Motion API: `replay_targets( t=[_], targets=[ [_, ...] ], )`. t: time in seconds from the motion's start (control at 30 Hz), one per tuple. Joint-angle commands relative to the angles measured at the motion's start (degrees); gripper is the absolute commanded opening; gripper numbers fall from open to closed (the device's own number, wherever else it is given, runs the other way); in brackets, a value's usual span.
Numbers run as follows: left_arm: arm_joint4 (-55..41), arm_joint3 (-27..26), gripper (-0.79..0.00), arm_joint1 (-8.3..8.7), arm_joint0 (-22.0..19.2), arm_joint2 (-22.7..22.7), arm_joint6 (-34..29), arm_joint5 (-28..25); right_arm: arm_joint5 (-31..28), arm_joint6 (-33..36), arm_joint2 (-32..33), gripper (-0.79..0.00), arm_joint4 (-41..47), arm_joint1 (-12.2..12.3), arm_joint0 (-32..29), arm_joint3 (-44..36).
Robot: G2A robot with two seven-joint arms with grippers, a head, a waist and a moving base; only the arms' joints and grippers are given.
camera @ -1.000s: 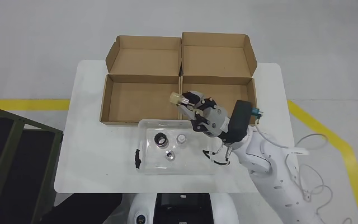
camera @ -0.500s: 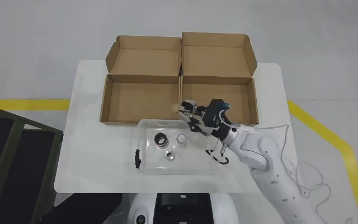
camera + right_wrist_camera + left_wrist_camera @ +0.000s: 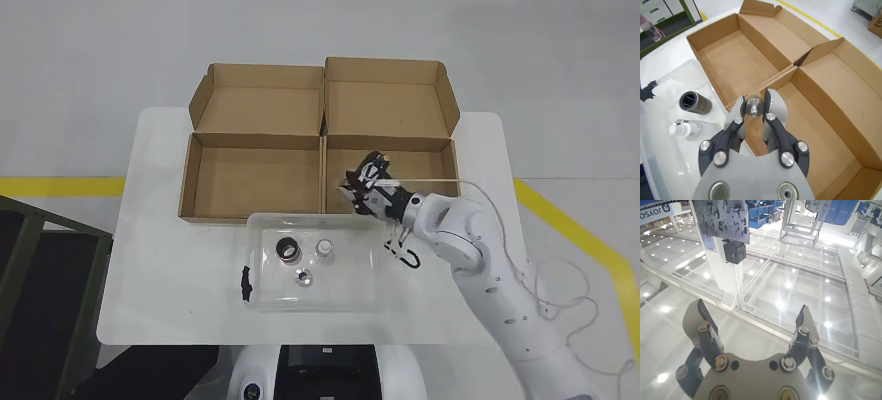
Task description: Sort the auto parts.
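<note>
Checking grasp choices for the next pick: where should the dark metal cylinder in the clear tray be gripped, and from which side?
Grip the dark hollow metal cylinder across its round outer wall, coming from above: in the top view its open bore faces up, so it seems to stand on end. Keep the jaws off the small white-capped bottle beside it.

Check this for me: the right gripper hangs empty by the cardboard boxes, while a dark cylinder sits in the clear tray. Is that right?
Not quite. The right gripper is not empty: the right wrist view shows it shut on a small metal part by the cardboard boxes. The dark cylinder does sit in the clear tray.
</note>
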Motion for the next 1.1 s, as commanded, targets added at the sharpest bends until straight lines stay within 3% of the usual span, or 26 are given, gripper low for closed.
replay_targets(
  t=[0.0,0.63,1.07],
  targets=[
    [0.0,0.0,0.000,0.00,0.0,0.0,0.0,0.0,0.0,2.1,-0.6,-0.785,0.5,-0.1,1.5,1.7],
    [0.0,0.0,0.000,0.00,0.0,0.0,0.0,0.0,0.2,11.2,-8.4,-0.785,1.0,-2.2,13.1,15.4],
    [0.0,0.0,0.000,0.00,0.0,0.0,0.0,0.0,0.6,12.2,-12.2,-0.785,2.1,-3.6,17.0,21.9]
  ],
)
